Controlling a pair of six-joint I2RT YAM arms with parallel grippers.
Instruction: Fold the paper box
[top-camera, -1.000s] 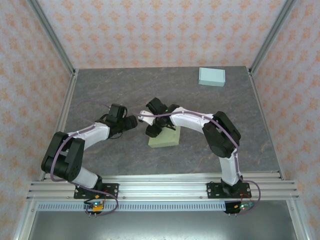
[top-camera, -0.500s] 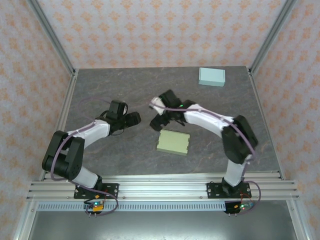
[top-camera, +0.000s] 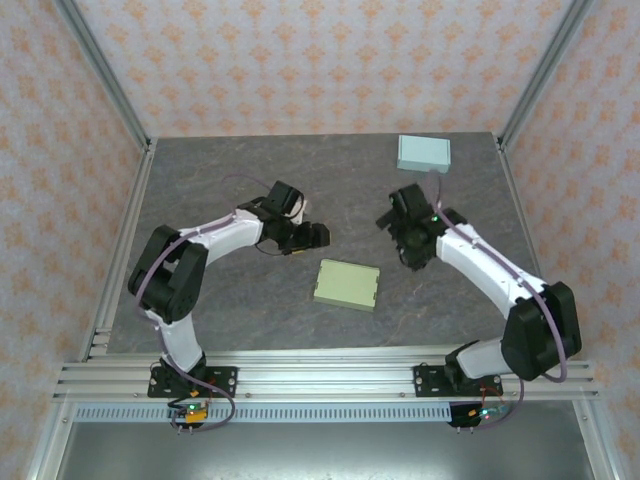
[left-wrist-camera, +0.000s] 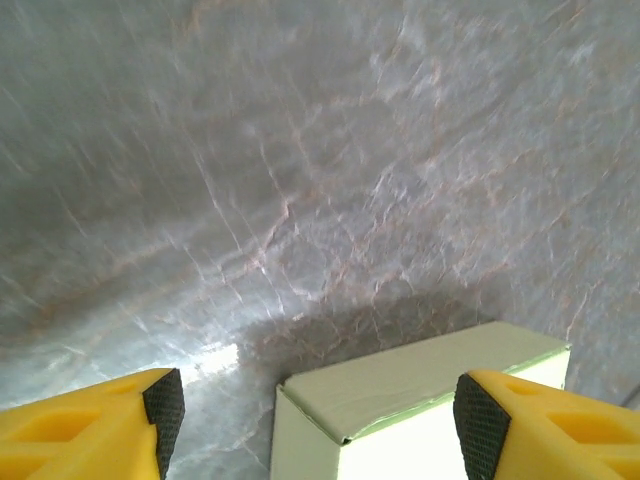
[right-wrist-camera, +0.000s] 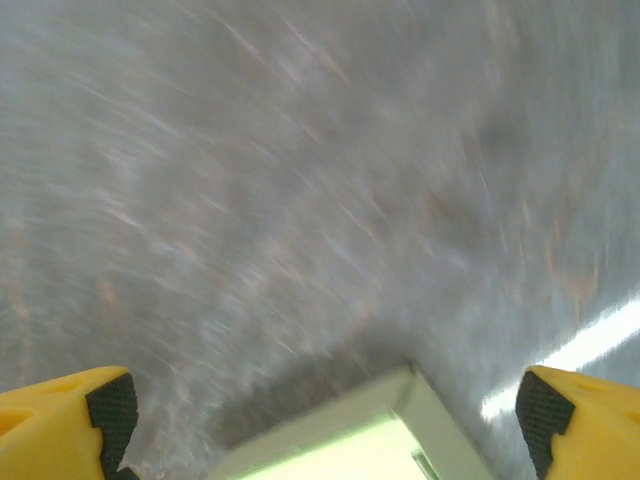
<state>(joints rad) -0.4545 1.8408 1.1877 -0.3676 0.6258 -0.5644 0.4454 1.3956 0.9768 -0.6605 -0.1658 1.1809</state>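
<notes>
Both stand spread and empty: the left gripper (left-wrist-camera: 322, 412) and right gripper (right-wrist-camera: 322, 415) flank the closed pale green paper box (top-camera: 346, 285), which lies flat, untouched, slightly nearer the bases.

Open tabletop (top-camera: 250, 310) around green box (top-camera: 346, 285)

Green box (left-wrist-camera: 420, 400): lower part cut off by the bottom edge of the left wrist view.
Table surface (right-wrist-camera: 300, 180): motion-blurred in the right wrist view.
Box edges, right wrist view: smeared, indistinct.
</notes>
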